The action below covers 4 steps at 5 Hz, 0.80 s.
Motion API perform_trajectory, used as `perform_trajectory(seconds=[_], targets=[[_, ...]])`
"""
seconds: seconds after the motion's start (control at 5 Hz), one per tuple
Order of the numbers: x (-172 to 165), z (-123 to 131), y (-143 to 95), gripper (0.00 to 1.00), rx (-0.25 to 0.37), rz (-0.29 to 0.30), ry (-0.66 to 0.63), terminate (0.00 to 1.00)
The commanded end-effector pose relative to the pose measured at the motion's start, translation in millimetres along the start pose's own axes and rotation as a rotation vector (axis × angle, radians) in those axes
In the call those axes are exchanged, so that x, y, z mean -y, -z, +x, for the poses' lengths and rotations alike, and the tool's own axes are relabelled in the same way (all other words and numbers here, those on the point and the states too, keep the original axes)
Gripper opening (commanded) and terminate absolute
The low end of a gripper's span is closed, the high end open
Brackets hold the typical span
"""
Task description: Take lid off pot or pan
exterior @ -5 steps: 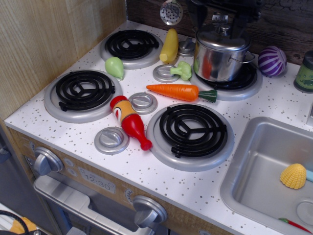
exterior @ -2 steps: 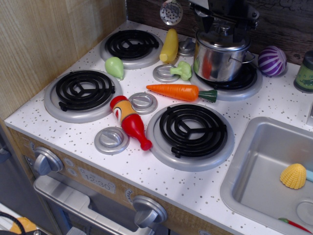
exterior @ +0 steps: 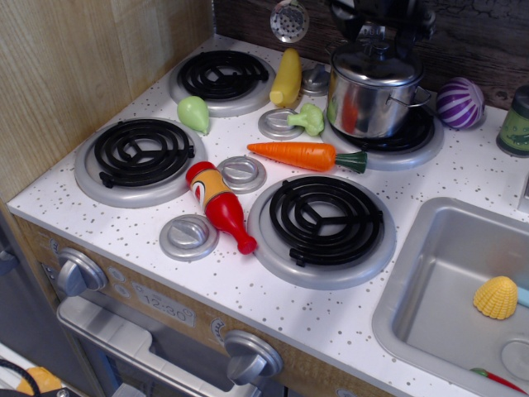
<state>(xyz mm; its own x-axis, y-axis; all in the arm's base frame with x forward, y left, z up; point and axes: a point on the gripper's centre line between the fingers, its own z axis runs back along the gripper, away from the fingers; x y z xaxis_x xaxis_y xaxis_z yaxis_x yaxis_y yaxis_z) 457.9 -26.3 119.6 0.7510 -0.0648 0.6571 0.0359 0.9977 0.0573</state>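
the pot point(exterior: 372, 103) stands on the back right burner point(exterior: 388, 141) of a toy stove, and the lid point(exterior: 376, 66) sits closed on top of it, covering the whole opening. the gripper point(exterior: 378, 37) is black and hangs directly above the lid, its lower part at the small knob in the middle; the dark fingers merge with the dark wall behind, so i cannot tell if they are apart, together, or clamped on the knob. a thin wire handle sticks out on the right side of the pot. just right of the pot, a purple and white striped ball point(exterior: 459, 102) lies on the white speckled counter point(exterior: 331, 306). in front of the pot lies an orange carrot point(exterior: 302, 155), its green end pointing toward the right. a small green broccoli point(exterior: 309, 118) rests on a flat grey disc, just left of the pot, and a yellow corn point(exterior: 287, 77) lies behind it. a green pear point(exterior: 194, 113) is between the two left burners. a red bottle point(exterior: 219, 205) lies on its side near the middle, between two other grey discs. at the right is the grey sink point(exterior: 430, 273), with a yellow shell-like toy point(exterior: 495, 298) inside.
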Motion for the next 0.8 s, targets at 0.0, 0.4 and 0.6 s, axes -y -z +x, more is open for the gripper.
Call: perform_trajectory(seconds=[0.0, 0.4, 0.6], targets=[[-7, 26, 1, 1.00, 0.073, -0.010, 0.029, 0.00], [-9, 28, 20, 0.00, 0.084, -0.052, 0.016, 0.00], [-5, 28, 4, 0.00, 0.034, -0.026, 0.012, 0.00]])
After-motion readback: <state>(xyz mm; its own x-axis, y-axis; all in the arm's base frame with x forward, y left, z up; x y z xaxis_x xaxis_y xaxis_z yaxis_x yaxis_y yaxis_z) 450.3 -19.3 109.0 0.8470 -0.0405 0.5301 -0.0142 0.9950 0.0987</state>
